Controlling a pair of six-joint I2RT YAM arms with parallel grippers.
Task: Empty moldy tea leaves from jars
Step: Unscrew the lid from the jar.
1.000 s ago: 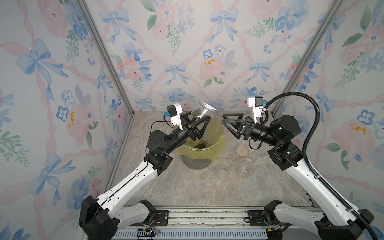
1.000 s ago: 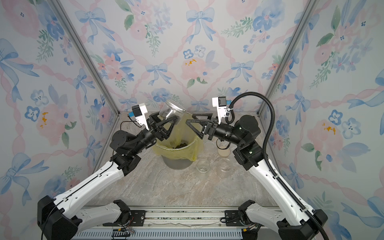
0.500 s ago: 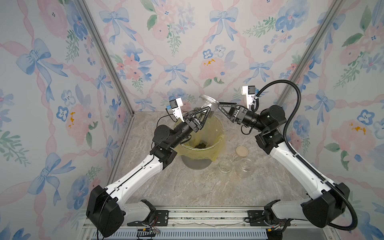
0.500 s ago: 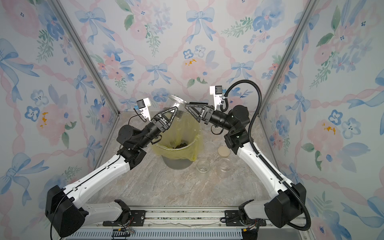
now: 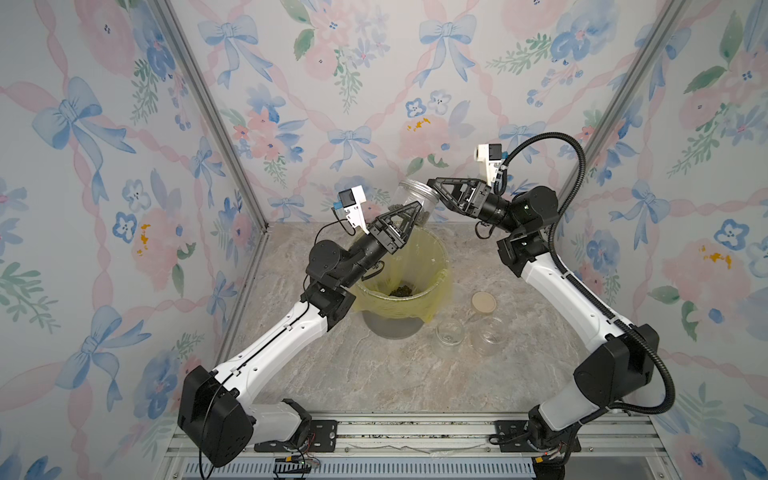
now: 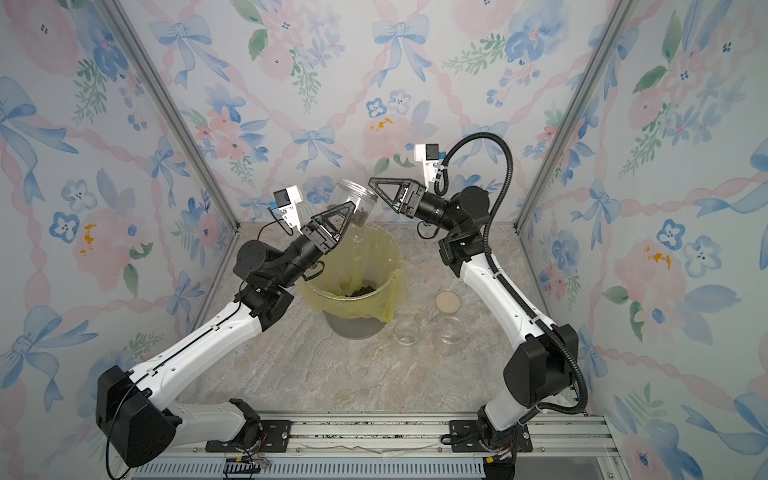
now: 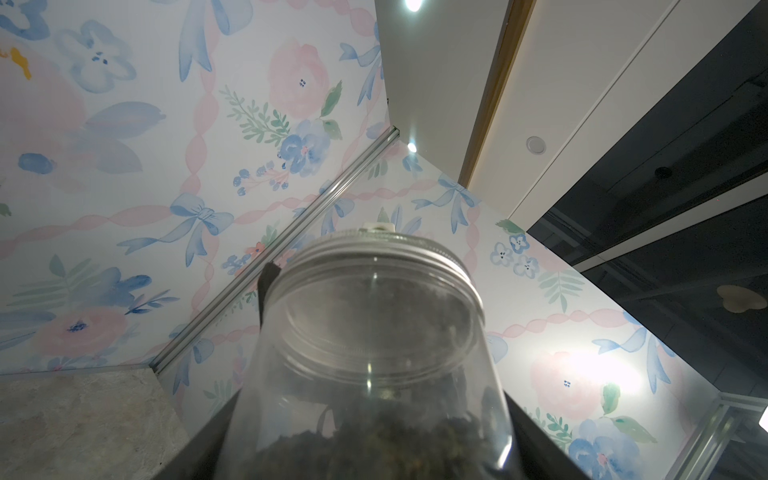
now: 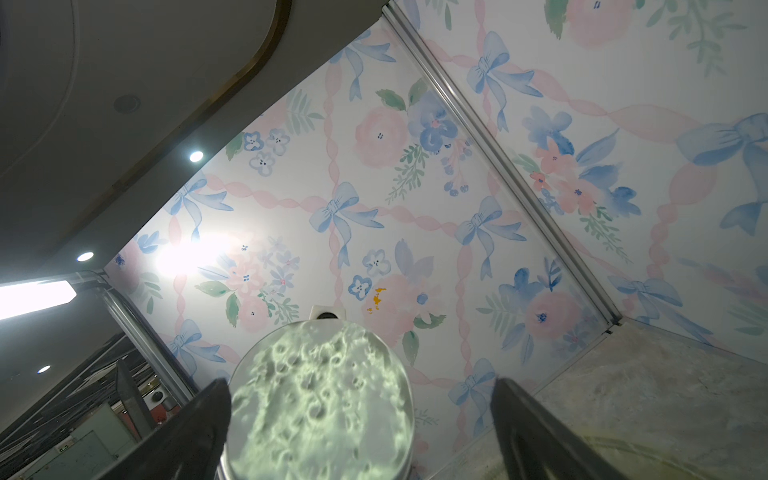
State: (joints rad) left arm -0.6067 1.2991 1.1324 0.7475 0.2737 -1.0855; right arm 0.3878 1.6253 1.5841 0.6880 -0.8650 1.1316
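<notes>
My left gripper [image 5: 412, 210] [image 6: 348, 210] [image 7: 370, 457] is shut on a clear jar [image 5: 415, 198] [image 6: 354, 200] [image 7: 374, 353], held tilted above the bin. Moldy tea leaves [image 7: 374, 449] [image 6: 360, 215] lie inside it. A silver lid [image 7: 386, 249] [image 8: 320, 399] closes its mouth. My right gripper [image 5: 434, 185] [image 6: 375, 183] [image 8: 359, 382] stands open around that lid: one finger [image 8: 199, 428] sits at the rim, the other finger [image 8: 536, 428] is well apart. Two more jars [image 5: 450, 332] [image 5: 488, 336] stand upright on the table, right of the bin, in both top views.
A round bin lined with a yellow bag [image 5: 432, 282] [image 6: 386, 286] stands mid-table, with dark leaves [image 5: 401, 291] at its bottom. A tan disc lid [image 5: 483, 302] [image 6: 447, 301] lies beside the standing jars. Flowered walls close in on three sides.
My right gripper has swung up and left from beside the bin to the jar's lid, its jaws a little wider. My left arm has lifted the jar slightly.
</notes>
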